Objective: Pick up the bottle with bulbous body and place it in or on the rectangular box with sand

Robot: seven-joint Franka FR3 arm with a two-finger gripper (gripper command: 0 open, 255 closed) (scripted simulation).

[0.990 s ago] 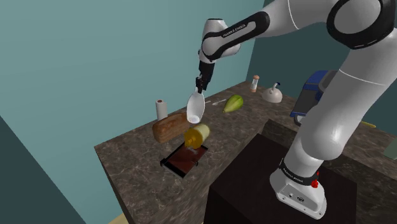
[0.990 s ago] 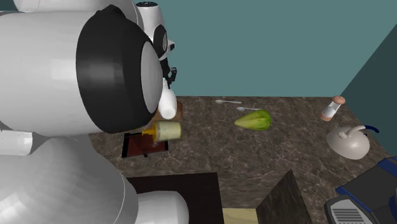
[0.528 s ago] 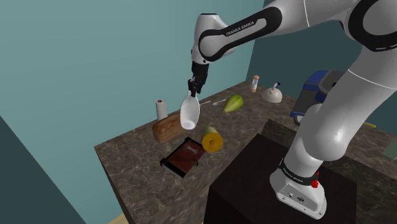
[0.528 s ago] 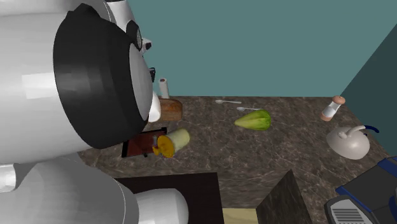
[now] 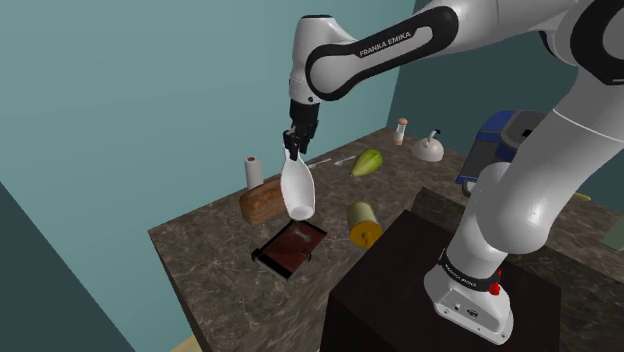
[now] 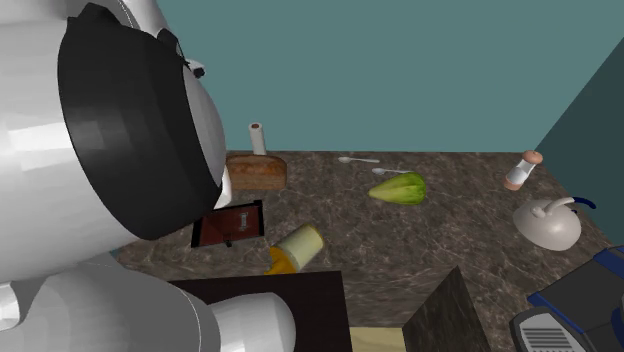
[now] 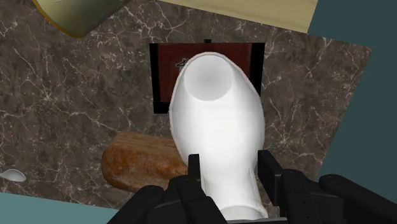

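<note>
Two fingers of the gripper (image 7: 230, 167) pinch just the neck of the white bottle (image 5: 297, 190) hanging above the brown box (image 5: 285, 252) near the counter's (image 5: 205, 262) edge; dropped from here, it could topple out and roll off.

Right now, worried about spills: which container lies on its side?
The yellowish jar with the orange end, tipped over beside the stand. The white bottle hangs in the gripper; the small shaker stands upright.
</note>
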